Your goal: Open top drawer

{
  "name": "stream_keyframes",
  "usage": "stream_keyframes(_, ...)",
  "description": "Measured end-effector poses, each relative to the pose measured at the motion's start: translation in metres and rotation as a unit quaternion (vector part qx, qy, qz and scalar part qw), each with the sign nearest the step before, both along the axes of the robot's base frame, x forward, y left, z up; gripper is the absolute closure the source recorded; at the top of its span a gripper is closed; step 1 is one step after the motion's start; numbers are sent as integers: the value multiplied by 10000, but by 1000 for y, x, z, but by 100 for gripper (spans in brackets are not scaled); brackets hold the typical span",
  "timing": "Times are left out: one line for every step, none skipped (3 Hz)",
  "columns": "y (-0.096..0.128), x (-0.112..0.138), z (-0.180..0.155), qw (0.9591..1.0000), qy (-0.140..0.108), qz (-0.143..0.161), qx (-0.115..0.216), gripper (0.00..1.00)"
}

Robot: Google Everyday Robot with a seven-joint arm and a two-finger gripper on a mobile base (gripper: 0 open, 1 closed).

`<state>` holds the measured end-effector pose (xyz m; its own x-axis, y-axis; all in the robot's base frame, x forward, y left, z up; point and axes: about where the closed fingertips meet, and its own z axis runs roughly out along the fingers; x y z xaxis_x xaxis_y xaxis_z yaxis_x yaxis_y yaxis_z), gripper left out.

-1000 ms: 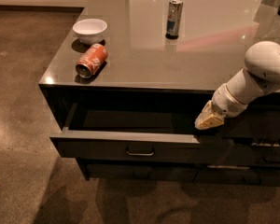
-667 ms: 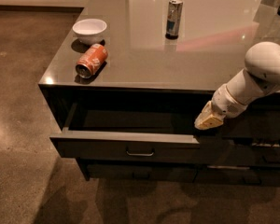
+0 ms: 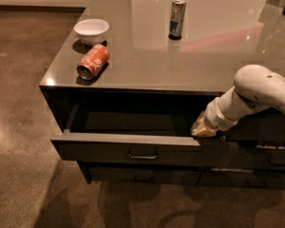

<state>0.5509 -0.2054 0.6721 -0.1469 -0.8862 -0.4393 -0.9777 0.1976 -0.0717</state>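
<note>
The top drawer (image 3: pixel 109 150) is a wide dark drawer pulled partway out of the cabinet under the counter. Its small bar handle (image 3: pixel 142 155) sits at the centre of the flat front. The inside looks dark and I see nothing in it. My gripper (image 3: pixel 203 129) comes in from the right on a white arm (image 3: pixel 256 91). Its tan tip rests at the right end of the drawer's top edge, touching or just inside it.
On the glossy countertop (image 3: pixel 204 56) lie an orange can on its side (image 3: pixel 93 61), a white bowl (image 3: pixel 91 31) and an upright slim can (image 3: pixel 177 18). Narrower dark drawer fronts (image 3: pixel 275 160) lie to the right and below. Brown floor is to the left.
</note>
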Motion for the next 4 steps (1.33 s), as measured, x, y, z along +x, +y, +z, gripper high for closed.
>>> stream_keyframes(2,10,-16,9996,-224,143,-113,100)
stream_keyframes(-1,20,-30,9992,-169,345,-81,100)
stream_keyframes(-3,16,-45,9986,155,501,-61,100)
stream_keyframes(-2,-2,-41,9972,417,618,12,100)
